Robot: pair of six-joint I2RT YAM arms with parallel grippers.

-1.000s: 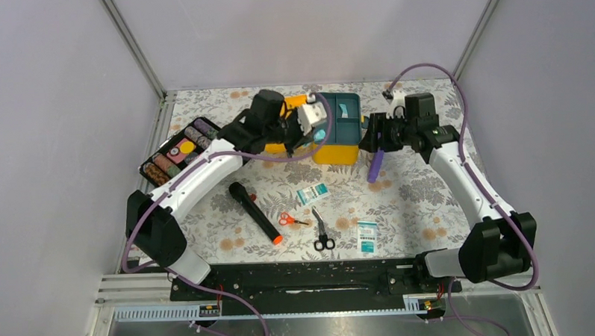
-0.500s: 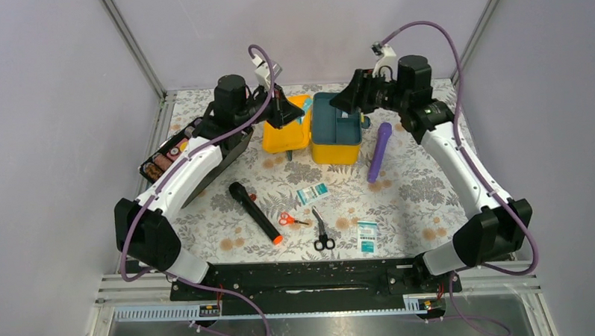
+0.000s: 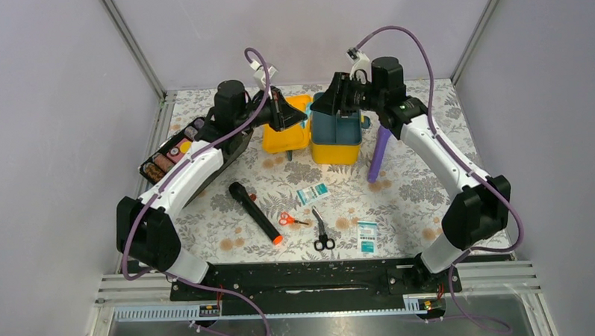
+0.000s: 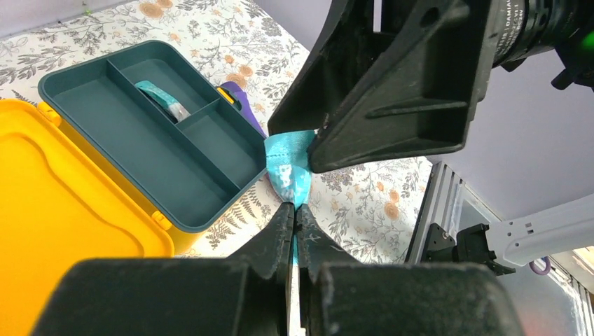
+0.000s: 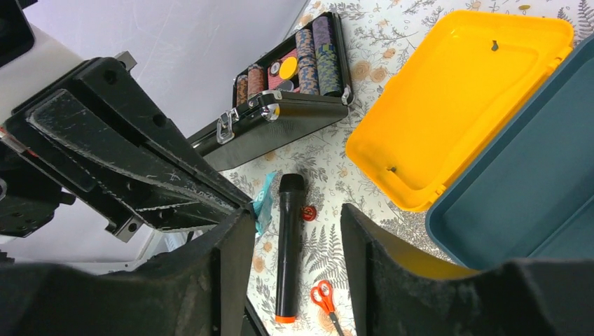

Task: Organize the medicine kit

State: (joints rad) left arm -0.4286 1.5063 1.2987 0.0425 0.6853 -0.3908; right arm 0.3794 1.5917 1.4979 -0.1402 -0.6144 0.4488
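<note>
Yellow medicine kit (image 3: 335, 153): sat open at the table's far middle, lid flat to the left, teal insert tray (image 4: 140, 140) to the right with a pale strip in one compartment.
Left gripper (image 4: 294, 210): pinched tight on a teal packet (image 4: 288, 164), held in the air near the kit.
Right gripper (image 5: 298, 217): jaws apart, close against the packet; contact unclear.
Clutter: black case of rolls (image 3: 178, 153) left of the lid; black torch (image 3: 255, 212), red scissors (image 3: 290, 220) and black scissors (image 3: 320, 231) nearer; purple tube (image 3: 378, 154) just beside the kit.
</note>
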